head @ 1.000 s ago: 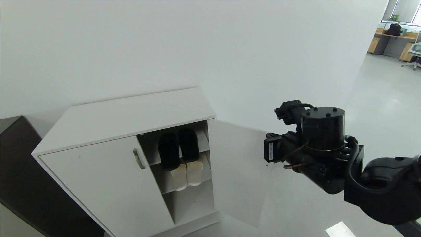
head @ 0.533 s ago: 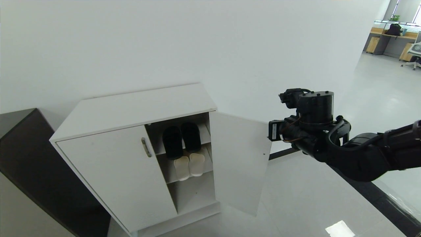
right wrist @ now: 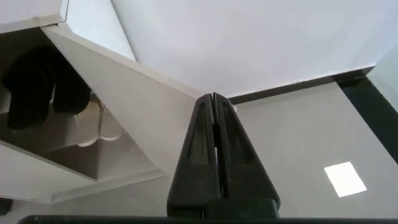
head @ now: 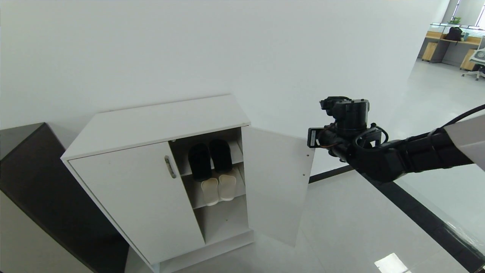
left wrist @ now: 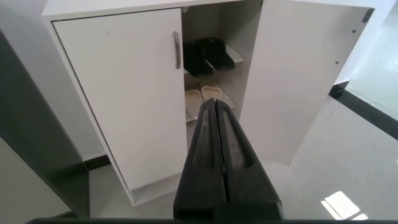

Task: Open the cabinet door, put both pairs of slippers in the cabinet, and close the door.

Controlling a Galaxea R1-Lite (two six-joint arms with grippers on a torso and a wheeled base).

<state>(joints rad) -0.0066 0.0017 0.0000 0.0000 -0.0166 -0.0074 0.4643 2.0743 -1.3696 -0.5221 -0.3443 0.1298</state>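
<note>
1. Both pairs of slippers lie in the right half of the cabinet [head: 151,125]. The black slippers [head: 210,159] are on the upper shelf and the white slippers [head: 218,188] on the shelf just below, each pair side by side.
2. As I judge it, opening and loading are done, and only closing the door [head: 276,182] is left.
3. The door hangs on the cabinet's right side and stands wide open, with its free edge pointing away from the cabinet front. The left door [head: 136,197] is shut, its handle [head: 170,167] beside the open compartment.
4. The right gripper [right wrist: 214,98] is at the door's free edge, near its upper free corner. Its fingers are pressed together and hold nothing. I cannot tell whether it touches the door.
5. The left gripper [left wrist: 216,101] hangs in front of the cabinet, well apart from it. Its fingers are together and empty.
6. The white slippers reach close to their shelf's front edge, so they look like the one thing the closing door could catch.
7. The floor [head: 360,227] in front of the cabinet, across the door's path, is bare. A wall [head: 242,49] stands behind the cabinet and a dark unit [head: 34,189] sits at its left, so the free room is to the front and right.
</note>
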